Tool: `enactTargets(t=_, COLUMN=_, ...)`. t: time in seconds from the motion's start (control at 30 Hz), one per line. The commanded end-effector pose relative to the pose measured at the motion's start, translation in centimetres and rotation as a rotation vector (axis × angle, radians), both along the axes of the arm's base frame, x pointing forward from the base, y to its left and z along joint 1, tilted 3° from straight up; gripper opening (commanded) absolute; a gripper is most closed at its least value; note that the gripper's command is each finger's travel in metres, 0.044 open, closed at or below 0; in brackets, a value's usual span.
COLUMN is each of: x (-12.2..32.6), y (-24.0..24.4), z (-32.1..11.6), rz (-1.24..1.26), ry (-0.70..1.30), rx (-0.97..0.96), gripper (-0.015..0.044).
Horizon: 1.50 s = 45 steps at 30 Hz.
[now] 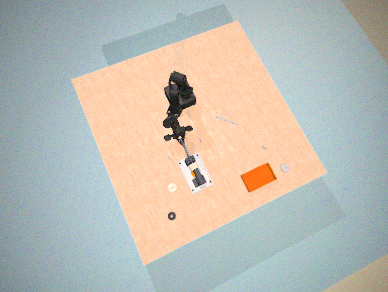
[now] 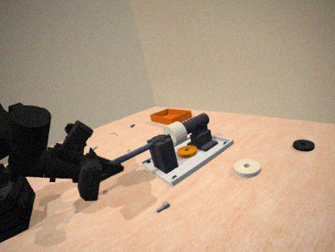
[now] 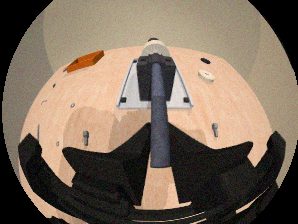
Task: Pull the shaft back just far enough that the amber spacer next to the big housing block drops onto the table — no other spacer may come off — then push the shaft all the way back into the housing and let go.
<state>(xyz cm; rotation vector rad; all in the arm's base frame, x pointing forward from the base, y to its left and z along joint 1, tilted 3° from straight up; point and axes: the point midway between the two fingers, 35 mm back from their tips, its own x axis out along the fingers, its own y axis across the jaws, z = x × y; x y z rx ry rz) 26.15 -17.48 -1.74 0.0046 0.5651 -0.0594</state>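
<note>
The tool (image 1: 182, 140) (image 2: 113, 167) (image 3: 157, 127) grasps the shaft (image 1: 185, 149) (image 2: 133, 154) (image 3: 159, 115); amber spacer (image 1: 193, 173) (image 2: 187, 151) is dropped, so next comes pushing shaft fully inward

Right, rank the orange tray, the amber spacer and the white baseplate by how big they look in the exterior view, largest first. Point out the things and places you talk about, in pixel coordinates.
1. White baseplate (image 1: 204, 185) (image 2: 195, 166) (image 3: 128, 96)
2. Orange tray (image 1: 258, 177) (image 2: 166, 117) (image 3: 86, 62)
3. Amber spacer (image 1: 193, 173) (image 2: 187, 151)

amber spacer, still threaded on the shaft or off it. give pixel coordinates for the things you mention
Off it: the amber spacer (image 1: 193, 173) (image 2: 187, 151) lies flat on the pale base plate (image 2: 161, 172) (image 1: 202, 189), below the line of the shaft (image 2: 134, 154) (image 1: 184, 148) (image 3: 159, 120).
</note>
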Motion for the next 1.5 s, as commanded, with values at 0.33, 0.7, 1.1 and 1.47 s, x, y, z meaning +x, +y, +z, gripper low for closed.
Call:
enactTargets(t=0.33, x=0.7, y=0.0, z=0.1, rz=0.004, ry=-0.006, rx=-0.001, gripper=0.0000)
enactTargets(t=0.7, x=1.0, y=0.0, z=0.1, rz=0.004, ry=-0.006, rx=-0.001, gripper=0.0000)
enactTargets(t=1.1, x=1.4, y=0.0, z=0.2, rz=0.004, ry=-0.006, rx=-0.001, gripper=0.0000)
enactTargets(t=1.47, x=1.3, y=0.0, z=0.1, rz=0.004, ry=-0.006, rx=-0.001, gripper=0.0000)
